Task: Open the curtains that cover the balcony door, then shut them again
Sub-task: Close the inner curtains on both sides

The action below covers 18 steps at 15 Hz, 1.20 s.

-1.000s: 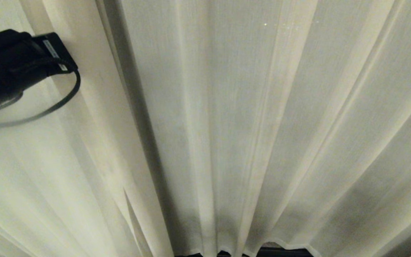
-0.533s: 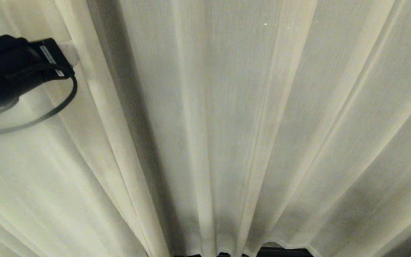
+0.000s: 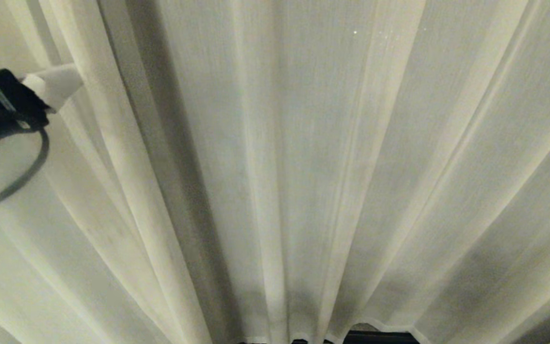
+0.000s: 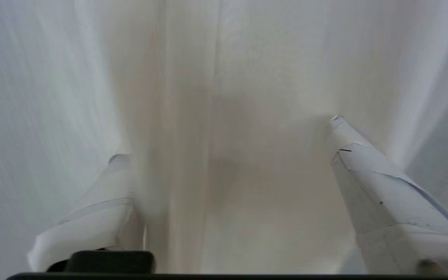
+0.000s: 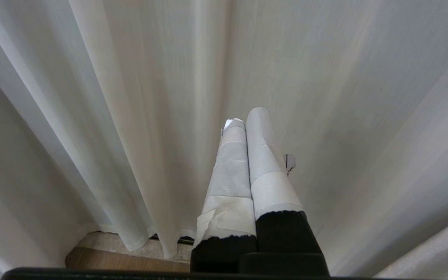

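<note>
The cream curtains point(image 3: 303, 167) hang drawn shut across the whole head view in soft vertical folds; the balcony door is hidden behind them. My left gripper point(image 3: 67, 81) is at the far left of that view, one white-taped finger showing beside a fold. In the left wrist view the left gripper point(image 4: 228, 138) is open, its fingers point(image 4: 364, 175) wide apart with curtain cloth point(image 4: 224, 58) facing them, not clamped. My right gripper point(image 5: 243, 116) is shut on nothing, its taped fingers pressed together and pointing at the curtain point(image 5: 150, 97) low down.
A dark strip point(image 3: 380, 338) shows under the curtain hem at the bottom of the head view. The right wrist view shows a stone sill and a wooden floor edge point(image 5: 130, 256) below the hem.
My left gripper has opened and let go of the curtain fold, then drawn back to the left. The folds near it have swung a little to the left. The right arm has not moved.
</note>
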### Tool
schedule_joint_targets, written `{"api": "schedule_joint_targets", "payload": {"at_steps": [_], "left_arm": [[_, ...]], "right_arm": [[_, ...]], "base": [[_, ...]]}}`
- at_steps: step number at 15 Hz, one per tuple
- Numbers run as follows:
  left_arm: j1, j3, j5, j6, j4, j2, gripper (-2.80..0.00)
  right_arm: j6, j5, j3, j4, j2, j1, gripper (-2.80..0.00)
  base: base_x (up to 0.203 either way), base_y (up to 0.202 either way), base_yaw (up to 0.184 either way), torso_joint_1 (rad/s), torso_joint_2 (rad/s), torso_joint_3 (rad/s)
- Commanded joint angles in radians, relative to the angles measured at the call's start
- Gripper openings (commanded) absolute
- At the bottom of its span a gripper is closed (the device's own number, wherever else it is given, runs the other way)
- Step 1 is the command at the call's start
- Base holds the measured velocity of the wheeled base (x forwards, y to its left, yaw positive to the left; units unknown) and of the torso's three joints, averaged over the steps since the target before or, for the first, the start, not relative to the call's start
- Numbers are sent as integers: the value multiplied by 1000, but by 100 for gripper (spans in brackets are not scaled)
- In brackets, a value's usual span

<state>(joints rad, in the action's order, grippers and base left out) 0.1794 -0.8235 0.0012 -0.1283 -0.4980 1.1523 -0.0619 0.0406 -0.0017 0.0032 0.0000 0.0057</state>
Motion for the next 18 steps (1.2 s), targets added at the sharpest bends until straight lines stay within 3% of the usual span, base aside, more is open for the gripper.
{"api": "schedule_joint_targets", "payload": {"at_steps": [1,6,11,12,14,18], "left_arm": [[0,47,14,1,52,-140,0],[0,134,36,8,164,-325,0],[0,151,41,16,387,-498,0],[0,152,40,23,423,-529,-280],[0,150,37,33,484,-565,-280],[-5,192,54,37,497,-617,-280]], "right_arm": [[-1,1,0,0,2,1,-280],[-1,1,0,0,2,1,-280],[-1,1,0,0,2,0,-280],[-1,1,0,0,2,0,-280],[-1,1,0,0,2,0,-280],[-1,1,0,0,2,0,-280]], "base": [[0,0,0,0,0,0],[0,0,0,0,0,0],[0,0,0,0,0,0],[0,0,0,0,0,0],[0,0,0,0,0,0],[0,0,0,0,0,0]]}}
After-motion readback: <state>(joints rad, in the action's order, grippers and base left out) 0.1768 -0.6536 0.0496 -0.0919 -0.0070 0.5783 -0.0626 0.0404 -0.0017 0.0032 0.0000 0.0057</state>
